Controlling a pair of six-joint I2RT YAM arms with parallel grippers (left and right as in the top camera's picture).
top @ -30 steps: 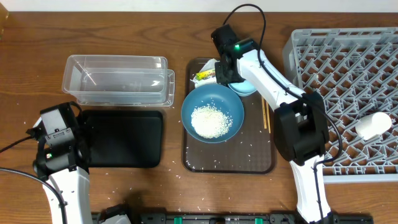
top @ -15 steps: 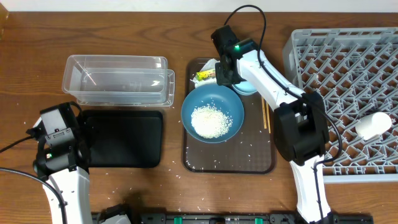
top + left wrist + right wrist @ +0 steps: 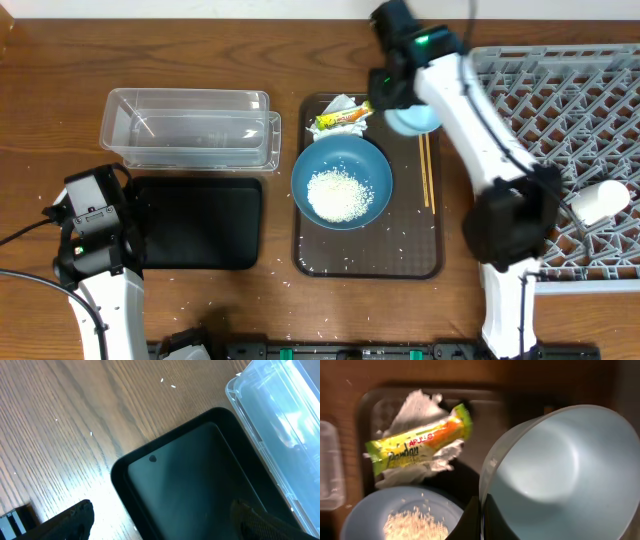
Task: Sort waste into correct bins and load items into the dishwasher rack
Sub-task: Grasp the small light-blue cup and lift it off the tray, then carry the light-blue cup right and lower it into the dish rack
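My right gripper (image 3: 482, 506) is shut on the rim of the small light-blue bowl (image 3: 560, 470), which hangs tilted above the brown tray's back right corner (image 3: 412, 118). On the tray below lie the yellow-green wrapper (image 3: 342, 117) on the crumpled tissue (image 3: 415, 405), the large dark-blue bowl (image 3: 342, 183) with rice (image 3: 338, 192) in it, and the chopsticks (image 3: 427, 170). My left gripper (image 3: 162, 522) stands open over the black tray (image 3: 200, 490), holding nothing. The clear tub (image 3: 190, 130) sits behind the black tray (image 3: 200, 222). The grey rack (image 3: 560, 100) is at the right.
A white cup (image 3: 600, 200) lies in the rack's right side. Loose rice grains are scattered on the brown tray (image 3: 370, 262) and on the wooden table near the front edge. My left arm (image 3: 95, 225) stands at the black tray's left end.
My right gripper has shut on the small light-blue bowl's rim, lifted it off the brown tray and carried it right, toward the rack. The left arm has not moved.
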